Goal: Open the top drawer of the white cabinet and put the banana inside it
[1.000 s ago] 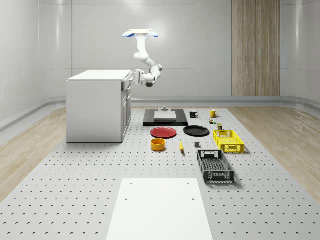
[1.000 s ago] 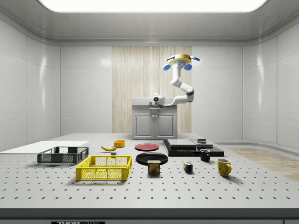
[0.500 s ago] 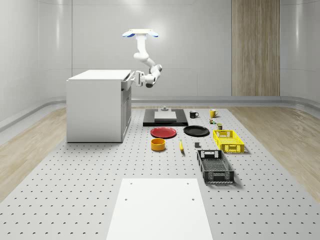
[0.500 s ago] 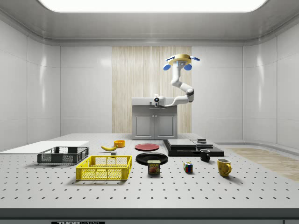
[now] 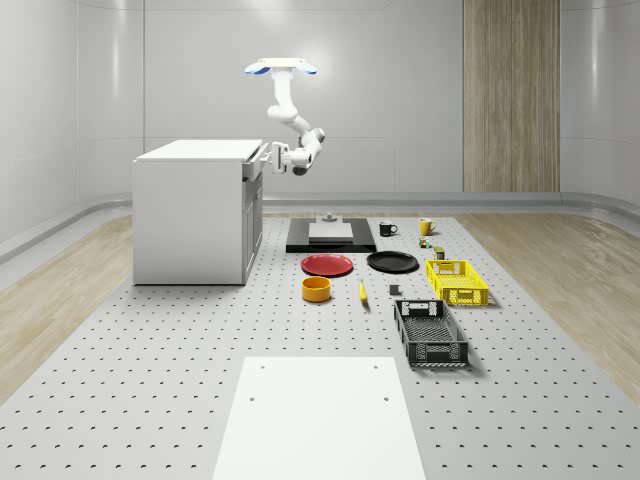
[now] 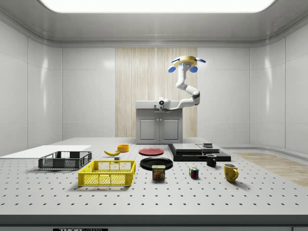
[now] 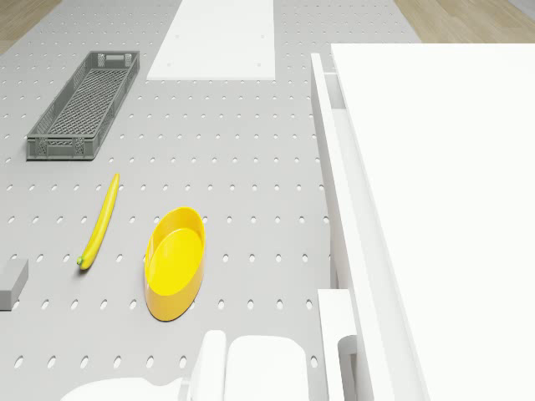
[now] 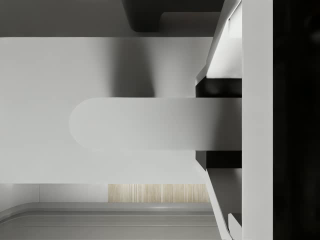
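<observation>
Pale glossy wall panels (image 5: 400, 90); wood-slat strip (image 5: 508, 95) (full height); perforated grey tabletop (image 5: 150, 380); ceiling light panel (image 6: 154, 5).

1. The cabinet (image 5: 190, 210) is plain white.
2. The banana (image 7: 99, 221) is yellow with a green tip.
3. The bowl (image 7: 175, 261) beside the banana is yellow.
4. The long crate (image 7: 83, 104) is dark grey mesh; the other crate (image 5: 456, 281) is yellow.
5. One plate (image 5: 327, 265) is red, the next plate (image 5: 392, 262) black.
6. The table (image 5: 150, 350) is grey, dotted with holes.
7. The drone (image 5: 281, 68) is yellow-gold with blue rotors.
</observation>
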